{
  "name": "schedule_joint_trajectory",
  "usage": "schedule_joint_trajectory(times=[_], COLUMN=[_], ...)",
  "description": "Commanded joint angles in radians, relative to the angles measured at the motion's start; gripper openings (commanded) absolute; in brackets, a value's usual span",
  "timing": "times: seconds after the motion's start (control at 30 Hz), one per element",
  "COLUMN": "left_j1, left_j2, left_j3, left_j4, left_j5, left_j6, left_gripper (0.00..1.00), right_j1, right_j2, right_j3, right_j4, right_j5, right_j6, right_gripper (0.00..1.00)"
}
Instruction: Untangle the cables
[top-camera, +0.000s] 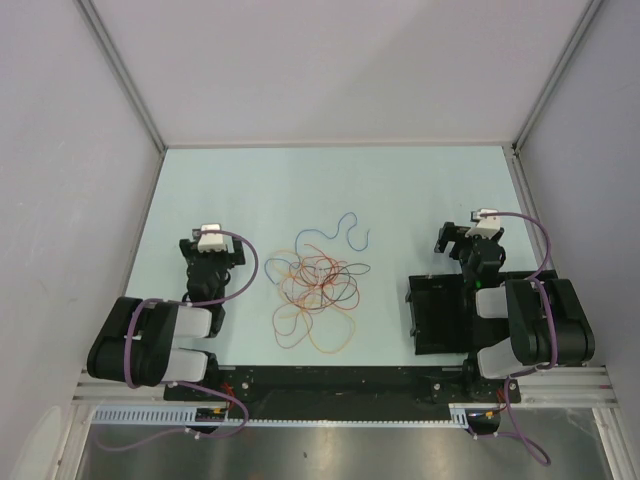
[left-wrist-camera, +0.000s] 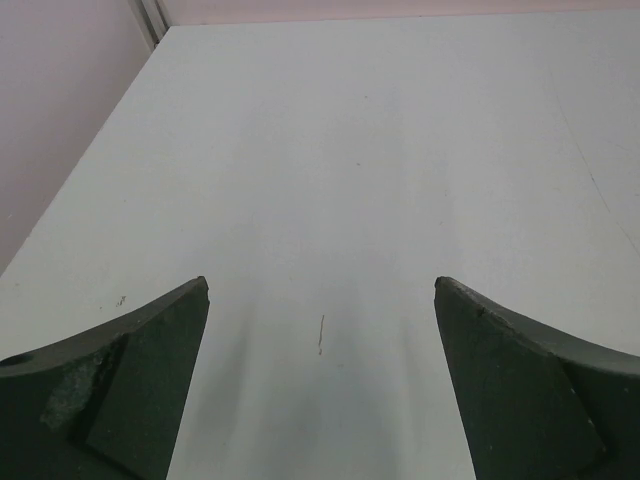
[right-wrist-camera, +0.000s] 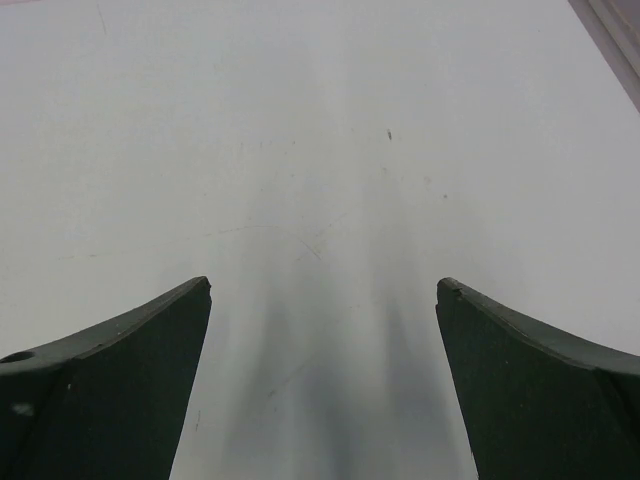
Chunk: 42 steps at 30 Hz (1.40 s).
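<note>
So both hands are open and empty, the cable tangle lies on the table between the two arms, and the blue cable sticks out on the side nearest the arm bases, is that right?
Not quite. The blue cable sticks out on the far side of the tangle, not the near one, as the top external view shows. The rest of what you said holds.

The left hand (left-wrist-camera: 320, 380) hangs wide open over the bare pale table (left-wrist-camera: 380, 150), touching nothing
</note>
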Motion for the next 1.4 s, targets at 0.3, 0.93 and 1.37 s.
schedule_joint_trajectory(times=[0.3, 0.93, 1.37], left_j1=[0.008, 0.033, 0.123], left_j2=[-0.010, -0.056, -0.288], left_j3=[0.021, 0.043, 0.639], left_j4=[0.062, -0.018, -1.497], left_j5=[0.002, 0.037, -0.070], left_j6=[-0.021, -0.029, -1.010], left_gripper=[1.00, 1.00, 1.00], right_j1=[-0.007, -0.006, -0.006], right_j2=[0.009, 0.009, 0.009], right_j3=[-0.002, -0.002, 0.000], right_j4=[0.032, 0.032, 0.029], right_j5=[0.003, -0.001, -0.001], right_j6=[-0.017, -0.017, -0.016], right_gripper=[1.00, 1.00, 1.00])
